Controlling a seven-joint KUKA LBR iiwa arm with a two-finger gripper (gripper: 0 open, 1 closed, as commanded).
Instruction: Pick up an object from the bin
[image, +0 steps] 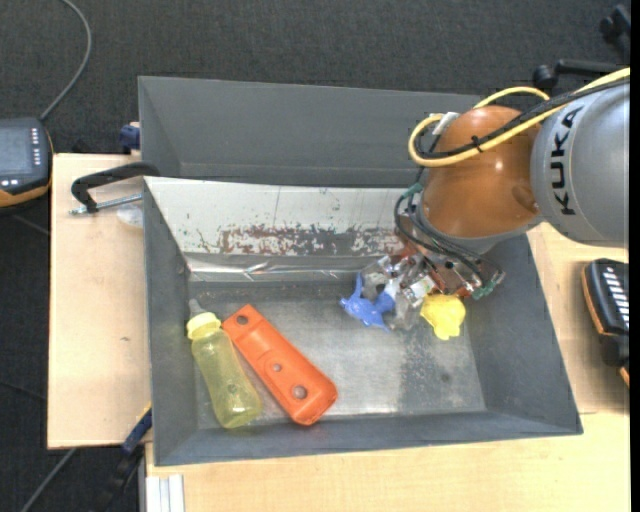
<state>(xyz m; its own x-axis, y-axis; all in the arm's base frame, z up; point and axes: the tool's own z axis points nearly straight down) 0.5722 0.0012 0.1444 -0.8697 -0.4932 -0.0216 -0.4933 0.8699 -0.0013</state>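
Bin floor (440, 375): end effector (408, 296) flanked by blue piece (362, 306), yellow piece (443, 314).

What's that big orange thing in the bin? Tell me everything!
The orange block is long with rounded ends and looks like plastic, with two small dark dots on top. It lies flat on the floor of the bin, lower left in the view, slanting down to the right. A yellow bottle lies along its left side, seemingly touching it. The gripper is away from it.

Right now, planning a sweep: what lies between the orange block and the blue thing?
Camera view: only bare bin floor between the orange block and the blue thing.
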